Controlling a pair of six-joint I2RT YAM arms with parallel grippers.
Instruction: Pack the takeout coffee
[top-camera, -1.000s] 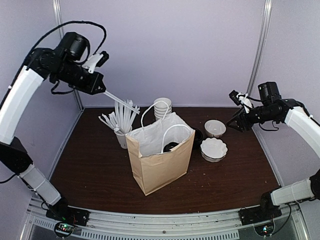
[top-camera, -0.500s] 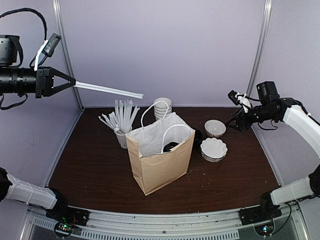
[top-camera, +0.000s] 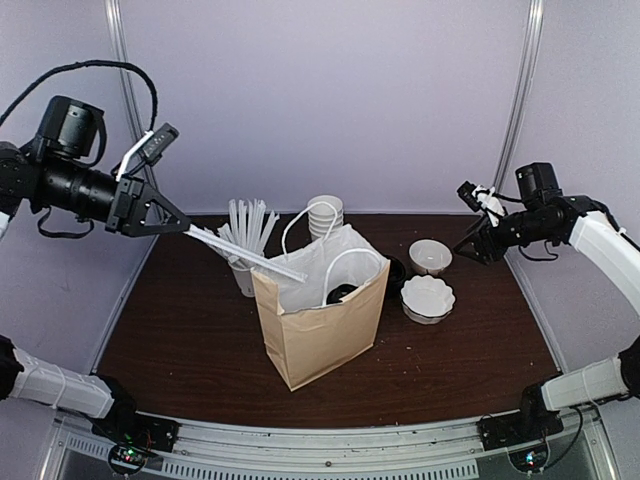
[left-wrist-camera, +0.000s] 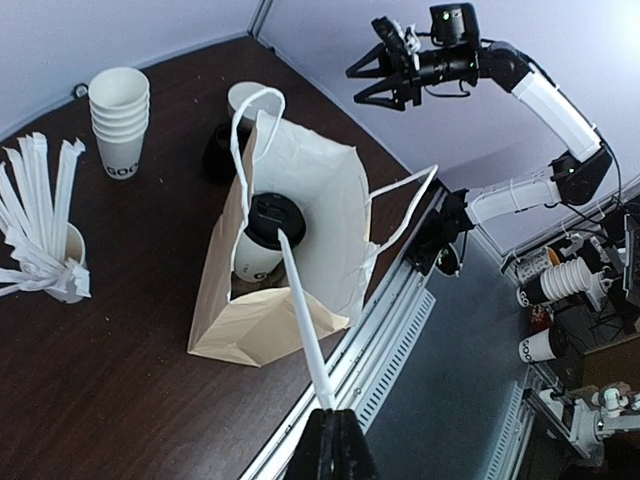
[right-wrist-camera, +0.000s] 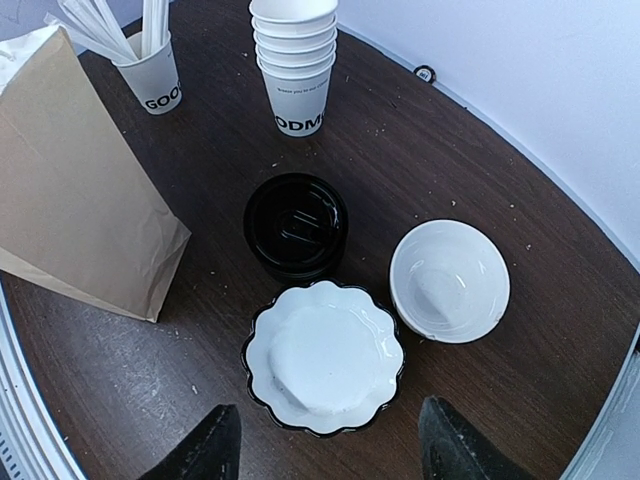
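Observation:
The takeout coffee (left-wrist-camera: 262, 240), a white cup with a black lid (top-camera: 342, 293), stands upright inside the brown paper bag (top-camera: 320, 335). My left gripper (top-camera: 185, 228) hangs high at the left, shut on one end of a long white wrapped straw (top-camera: 250, 256). The straw slants down toward the bag's mouth. In the left wrist view the straw (left-wrist-camera: 300, 310) runs from my left gripper (left-wrist-camera: 330, 414) to just over the cup's lid. My right gripper (top-camera: 470, 245) hovers open at the right, above the dishes, with nothing between its fingers (right-wrist-camera: 215, 450).
Behind the bag (right-wrist-camera: 70, 200) are a nested stack of white cups (top-camera: 325, 215) and a cup full of straws (top-camera: 243, 272). To the right of the bag lie a black lid stack (right-wrist-camera: 296, 225), a scalloped white dish (right-wrist-camera: 322, 355) and a white bowl (right-wrist-camera: 450, 280).
My left arm swung out to the left and back in, and the straw has dropped from level in the air to slanting down at the bag's mouth. The right arm has barely moved.

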